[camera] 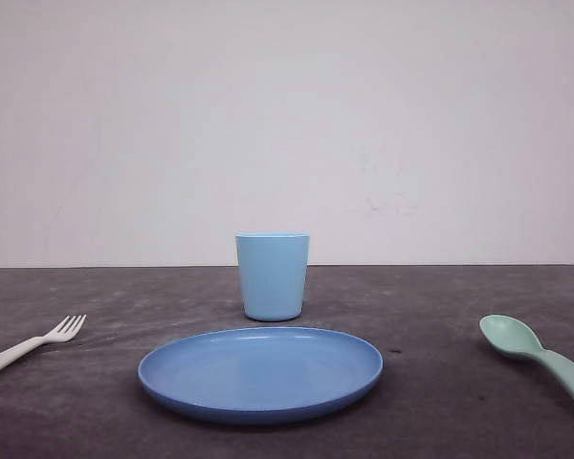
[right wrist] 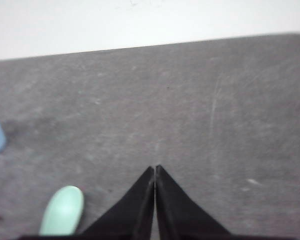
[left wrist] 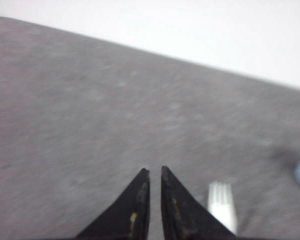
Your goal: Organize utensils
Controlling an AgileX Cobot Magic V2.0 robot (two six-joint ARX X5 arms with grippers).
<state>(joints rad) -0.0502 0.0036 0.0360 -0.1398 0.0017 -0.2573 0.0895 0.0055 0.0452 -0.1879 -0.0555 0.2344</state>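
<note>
White fork (camera: 31,344) at the plate's (camera: 260,373) nine o'clock, mint spoon (camera: 540,359) at three; both grippers (left wrist: 153,172) (right wrist: 155,169) clenched, empty

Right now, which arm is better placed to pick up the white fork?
Left. The fork lies on the table's left side, and the left gripper has its tines right beside its closed fingers. The right gripper hangs over by the spoon, across the plate.

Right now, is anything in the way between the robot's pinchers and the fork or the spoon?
Nothing visible. The fork lies on bare table just beside the left gripper, and the spoon lies beside the right gripper. Neither gripper holds anything.
</note>
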